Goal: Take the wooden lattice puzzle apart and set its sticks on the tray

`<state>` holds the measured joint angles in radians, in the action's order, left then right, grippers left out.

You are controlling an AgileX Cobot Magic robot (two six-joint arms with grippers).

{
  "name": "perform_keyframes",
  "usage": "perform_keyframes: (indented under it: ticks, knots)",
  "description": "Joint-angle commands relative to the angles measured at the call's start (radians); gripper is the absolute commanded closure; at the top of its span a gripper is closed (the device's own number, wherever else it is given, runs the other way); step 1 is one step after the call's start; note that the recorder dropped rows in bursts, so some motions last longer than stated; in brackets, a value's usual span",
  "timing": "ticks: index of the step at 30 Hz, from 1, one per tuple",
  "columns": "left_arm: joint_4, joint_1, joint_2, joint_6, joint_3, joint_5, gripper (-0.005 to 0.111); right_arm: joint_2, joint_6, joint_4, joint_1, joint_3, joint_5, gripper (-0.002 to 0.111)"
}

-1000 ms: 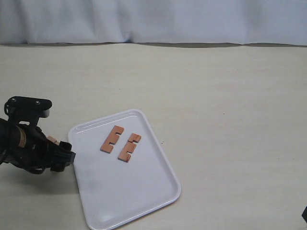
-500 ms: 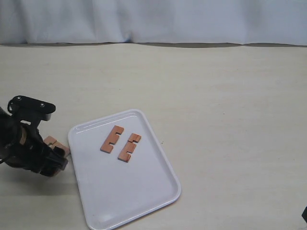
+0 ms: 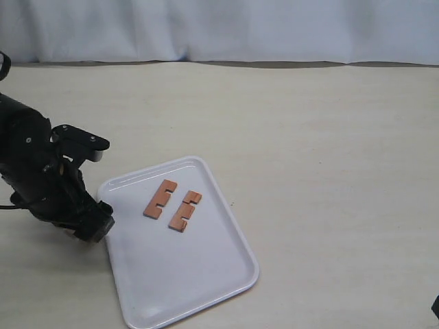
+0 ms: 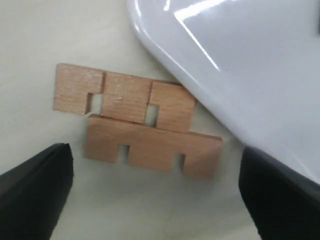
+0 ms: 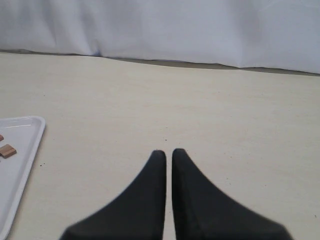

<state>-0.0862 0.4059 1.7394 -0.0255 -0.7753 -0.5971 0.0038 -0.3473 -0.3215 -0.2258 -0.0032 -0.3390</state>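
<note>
Two sticks lie flat on the white tray, side by side. In the left wrist view two more sticks lie flat on the table, touching each other and right beside the tray's rounded corner. My left gripper hovers over them, open wide, with a finger on each side and nothing held. In the exterior view the left arm hides those two sticks. No interlocked lattice puzzle is in view, only loose sticks. My right gripper is shut and empty over bare table.
A white cloth backdrop runs along the table's far edge. The beige tabletop stretches right of the tray. A dark bit of the right arm shows at the lower right corner.
My left gripper has turned in place, and now covers the table sticks in the exterior view. Its jaws stayed open. The sticks on the tray have not moved.
</note>
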Motion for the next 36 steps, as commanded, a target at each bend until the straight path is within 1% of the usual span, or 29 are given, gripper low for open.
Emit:
perform_keyframes:
  ticks: [1, 4, 12, 25, 33, 36]
  knots:
    - [0.046, 0.002, 0.002, 0.026, -0.006, 0.013, 0.023, -0.004, 0.004, -0.003, 0.004, 0.003, -0.002, 0.104]
    - [0.046, 0.002, 0.023, 0.026, -0.006, 0.013, 0.023, -0.004, 0.004, -0.003, 0.004, 0.003, -0.002, 0.104]
    - [0.044, 0.002, 0.069, 0.026, -0.006, 0.071, 0.023, -0.004, 0.004, -0.003, 0.004, 0.003, -0.002, 0.104]
    - [0.016, 0.002, 0.067, 0.026, -0.006, 0.057, 0.023, -0.004, 0.004, -0.003, 0.004, 0.003, -0.002, 0.104]
    - [0.016, 0.002, 0.000, 0.026, -0.022, 0.034, 0.023, -0.004, 0.004, -0.003, 0.004, 0.003, -0.002, 0.104]
    - [-0.001, 0.002, 0.000, 0.026, -0.022, 0.024, 0.023, -0.004, 0.004, -0.003, 0.004, 0.003, -0.002, 0.104]
